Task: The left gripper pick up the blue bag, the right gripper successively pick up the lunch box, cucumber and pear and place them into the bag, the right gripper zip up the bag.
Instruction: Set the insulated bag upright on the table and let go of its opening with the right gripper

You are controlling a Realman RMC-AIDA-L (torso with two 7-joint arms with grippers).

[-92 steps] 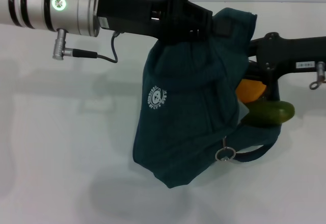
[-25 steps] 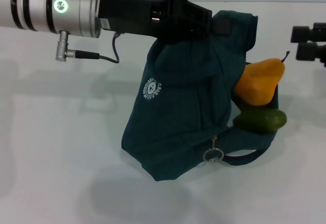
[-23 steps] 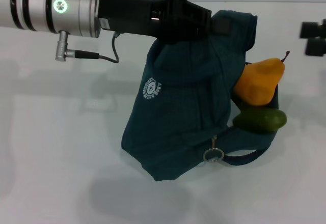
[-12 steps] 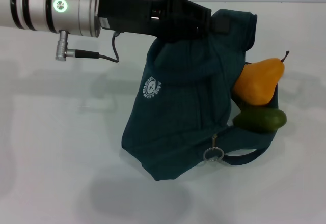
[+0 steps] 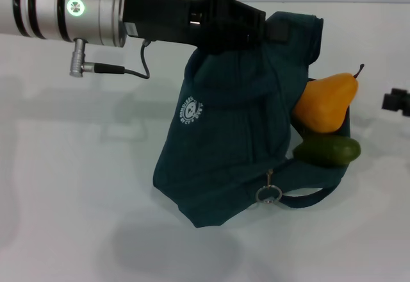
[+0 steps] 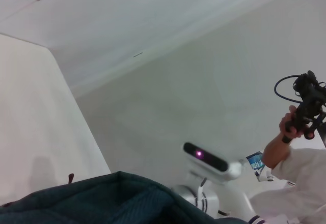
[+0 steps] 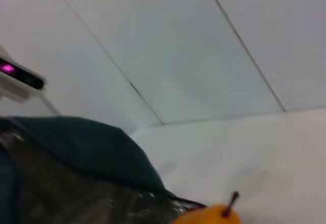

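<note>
Left gripper (image 5: 253, 29) fingers clamp the dark teal fabric bag (image 5: 237, 141), orange-yellow pear (image 5: 327, 102) poking out; zipping's next, can't tell right gripper's (image 5: 398, 100) fingers.

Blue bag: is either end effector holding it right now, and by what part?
The left end effector holds the blue bag up by its top edge. The right end effector is off to the side, holding nothing visible.

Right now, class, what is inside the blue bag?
The pear and, below it, the cucumber stick out of the blue bag's open side. Fabric covers the rest; no lunch box shows.
</note>
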